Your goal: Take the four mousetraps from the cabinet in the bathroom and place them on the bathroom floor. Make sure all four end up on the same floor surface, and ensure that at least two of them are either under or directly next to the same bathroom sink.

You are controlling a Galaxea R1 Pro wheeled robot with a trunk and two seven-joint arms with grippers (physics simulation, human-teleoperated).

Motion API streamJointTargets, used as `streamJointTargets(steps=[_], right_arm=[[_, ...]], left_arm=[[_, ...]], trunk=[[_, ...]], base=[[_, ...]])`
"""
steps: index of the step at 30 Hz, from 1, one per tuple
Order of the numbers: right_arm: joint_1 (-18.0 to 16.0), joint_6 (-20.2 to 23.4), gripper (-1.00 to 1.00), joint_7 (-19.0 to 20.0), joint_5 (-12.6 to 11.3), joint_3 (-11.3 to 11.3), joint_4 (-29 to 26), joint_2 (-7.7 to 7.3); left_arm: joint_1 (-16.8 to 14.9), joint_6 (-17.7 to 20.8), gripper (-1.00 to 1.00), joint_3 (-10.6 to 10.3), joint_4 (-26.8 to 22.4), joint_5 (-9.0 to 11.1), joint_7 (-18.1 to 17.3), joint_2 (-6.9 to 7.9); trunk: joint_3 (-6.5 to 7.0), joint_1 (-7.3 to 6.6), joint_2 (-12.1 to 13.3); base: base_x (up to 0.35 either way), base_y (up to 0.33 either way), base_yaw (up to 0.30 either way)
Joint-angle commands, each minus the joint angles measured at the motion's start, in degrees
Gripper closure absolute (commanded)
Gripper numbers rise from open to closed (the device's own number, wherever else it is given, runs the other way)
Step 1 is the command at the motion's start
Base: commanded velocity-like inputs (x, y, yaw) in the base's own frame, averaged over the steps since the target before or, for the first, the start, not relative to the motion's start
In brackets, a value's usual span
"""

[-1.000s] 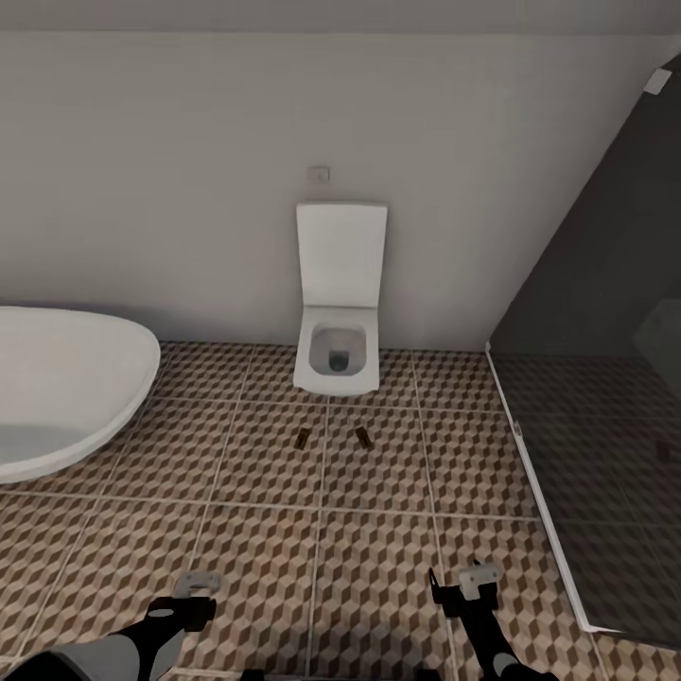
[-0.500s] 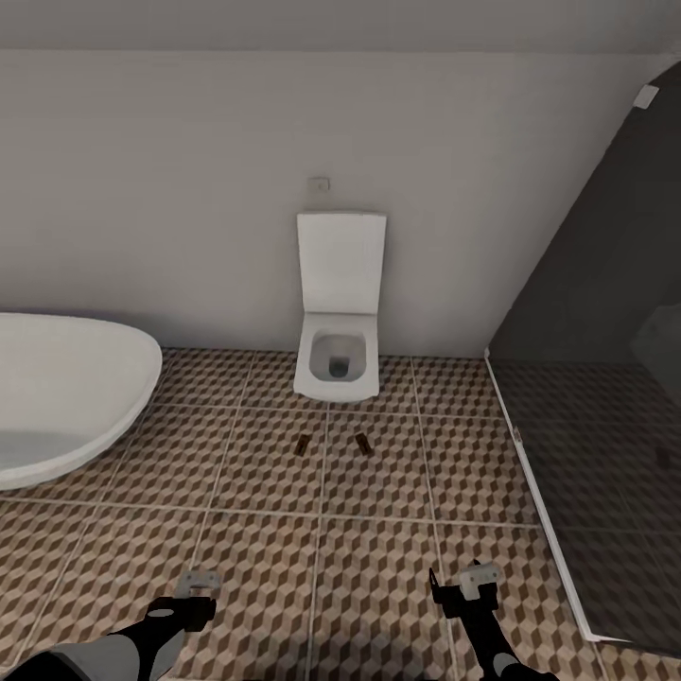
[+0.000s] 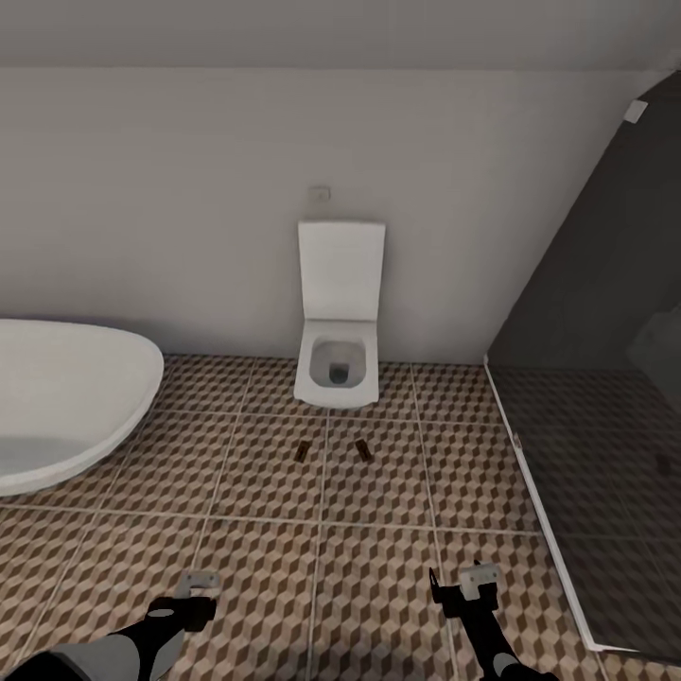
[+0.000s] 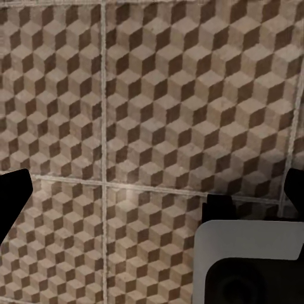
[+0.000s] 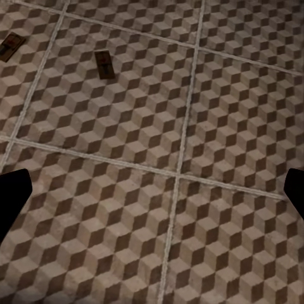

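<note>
A home bathroom, rendered in a simulator. A white wall-mounted toilet [image 3: 338, 364] with its lid raised stands against a plain pale wall [image 3: 189, 189], a small flush plate [image 3: 320, 194] set in the wall above it, and the rounded end of a white oval bathtub [image 3: 66, 397] shows at the left. The floor [image 3: 284, 567] is laid with large square tiles printed in a brown-and-beige cube pattern with pale grout lines, and a dark glass shower screen [image 3: 596, 397] with a white base edge closes off the right side.
</note>
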Motion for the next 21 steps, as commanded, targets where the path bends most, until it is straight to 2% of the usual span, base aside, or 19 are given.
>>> streamJointTargets(steps=[1, 21], right_arm=[[-0.03, -0.15, -1.0, -0.09, -0.54, 0.52, 0.02, 0.0], [-0.03, -0.15, -1.0, -0.09, -0.54, 0.52, 0.02, 0.0]], left_arm=[[-0.06, -0.28, -1.0, -0.48, 0.18, 0.45, -0.02, -0.05], [-0.06, -0.24, -1.0, -0.48, 0.18, 0.43, -0.02, -0.11]], trunk=[[0.02, 0.03, -0.09], [1.86, 0.03, -0.09]], base=[[0.0, 0.0, 0.0], [0.0, 0.0, 0.0]])
